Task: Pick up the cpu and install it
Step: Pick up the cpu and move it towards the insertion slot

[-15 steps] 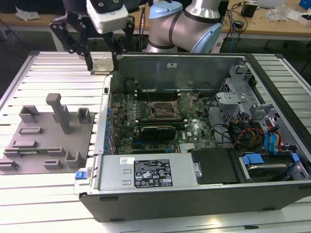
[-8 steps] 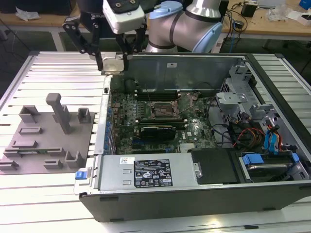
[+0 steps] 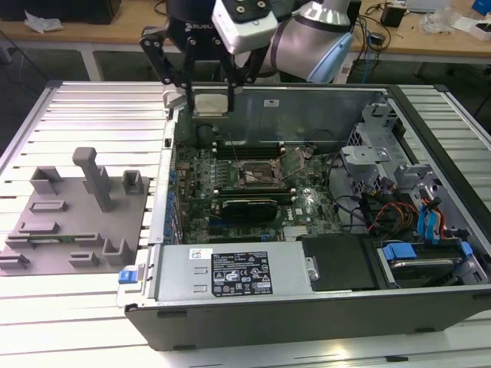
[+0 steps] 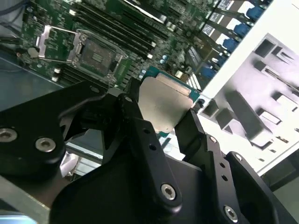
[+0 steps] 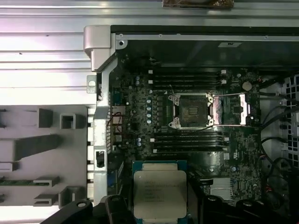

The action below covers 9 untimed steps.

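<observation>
End effector [image 3: 209,98]: closed on the cpu [image 3: 211,103], fingers [image 4: 135,123] at its opposite edges.
Arm pose: reaches down from above; end effector held in the air over a corner of the open computer case [image 3: 307,318].
Cpu place: in the end effector, above the motherboard [image 5: 135,126], well apart from the open socket [image 5: 191,111].
Hard to see: upper arm cut off; cpu underside hidden.
</observation>
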Each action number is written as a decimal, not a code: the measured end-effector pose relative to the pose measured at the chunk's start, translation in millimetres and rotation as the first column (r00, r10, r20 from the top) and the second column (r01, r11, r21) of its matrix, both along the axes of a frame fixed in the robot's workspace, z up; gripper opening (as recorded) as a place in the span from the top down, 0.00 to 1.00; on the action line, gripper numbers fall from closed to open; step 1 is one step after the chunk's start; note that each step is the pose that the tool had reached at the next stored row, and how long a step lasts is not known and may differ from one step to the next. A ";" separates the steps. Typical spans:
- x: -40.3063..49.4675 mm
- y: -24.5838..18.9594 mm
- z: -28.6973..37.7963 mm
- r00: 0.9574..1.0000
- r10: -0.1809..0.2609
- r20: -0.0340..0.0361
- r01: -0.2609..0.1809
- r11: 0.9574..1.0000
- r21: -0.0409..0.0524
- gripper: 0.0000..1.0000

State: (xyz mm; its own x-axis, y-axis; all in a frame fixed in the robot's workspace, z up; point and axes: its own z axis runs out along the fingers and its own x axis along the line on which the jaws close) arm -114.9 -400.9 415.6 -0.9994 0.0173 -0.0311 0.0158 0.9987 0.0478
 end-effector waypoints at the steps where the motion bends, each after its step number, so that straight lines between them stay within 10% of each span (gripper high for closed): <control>1: 3.2 0.0 0.0 1.000 0.000 0.000 0.000 1.000 0.000 0.45; 9: 29.3 0.0 -0.1 1.000 0.000 0.000 0.000 1.000 0.000 0.45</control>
